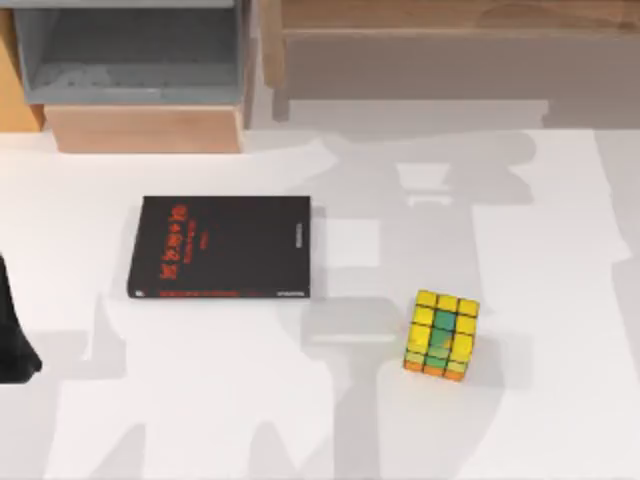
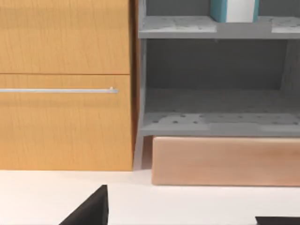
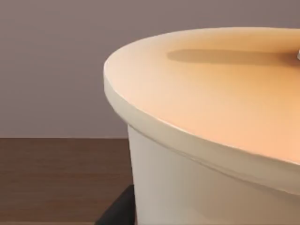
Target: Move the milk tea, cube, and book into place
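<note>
Milk tea (image 3: 206, 131): cream lidded cup close against the right wrist camera; whether the right claw grasps it cannot be told.
Cube (image 1: 441, 333): tabletop, right of centre, toward the near edge.
Book (image 1: 220, 247): flat, black cover up, left of centre, well apart from cube.
Left arm (image 1: 15, 335): at left edge; claw state cannot be told.
Shelf unit (image 1: 130, 60): grey, far-left corner.

A white table (image 1: 200, 400) stretches below a grey open shelf (image 1: 130, 60) at eleven o'clock, set on a pale wood base (image 1: 145, 130). A wooden cabinet (image 2: 65, 84) with a metal handle (image 2: 58, 91) adjoins the shelf, which holds a teal-and-white box (image 2: 234, 10).
</note>
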{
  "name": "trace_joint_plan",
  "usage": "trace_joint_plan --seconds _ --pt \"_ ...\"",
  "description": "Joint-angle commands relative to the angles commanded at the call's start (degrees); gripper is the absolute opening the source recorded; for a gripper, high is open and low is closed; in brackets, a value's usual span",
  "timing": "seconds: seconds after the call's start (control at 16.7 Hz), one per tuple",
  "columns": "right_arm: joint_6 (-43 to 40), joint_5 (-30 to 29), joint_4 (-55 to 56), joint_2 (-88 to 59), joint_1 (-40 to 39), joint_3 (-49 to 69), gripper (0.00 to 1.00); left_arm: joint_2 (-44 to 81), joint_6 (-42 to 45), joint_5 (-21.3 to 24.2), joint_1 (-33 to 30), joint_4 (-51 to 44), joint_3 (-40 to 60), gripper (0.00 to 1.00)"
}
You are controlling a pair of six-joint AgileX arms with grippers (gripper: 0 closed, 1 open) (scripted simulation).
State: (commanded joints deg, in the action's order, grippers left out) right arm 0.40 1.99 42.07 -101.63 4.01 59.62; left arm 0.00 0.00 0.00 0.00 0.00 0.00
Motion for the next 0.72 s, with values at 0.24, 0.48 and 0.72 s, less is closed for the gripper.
trace_joint_plan --seconds 0.24,0.48,0.72 --pt "0.0 0.1 0.5 2.2 0.1 -2.7 0.00 0.0 0.0 0.0 0.0 0.0 0.0 1.00" --pt "0.0 0.6 1.2 2.4 0.0 -2.6 0.00 0.0 0.0 0.0 0.0 0.0 0.0 1.00" --pt "-0.7 5.1 7.6 3.5 2.9 -5.7 0.00 0.0 0.0 0.0 0.0 0.0 0.0 1.00"
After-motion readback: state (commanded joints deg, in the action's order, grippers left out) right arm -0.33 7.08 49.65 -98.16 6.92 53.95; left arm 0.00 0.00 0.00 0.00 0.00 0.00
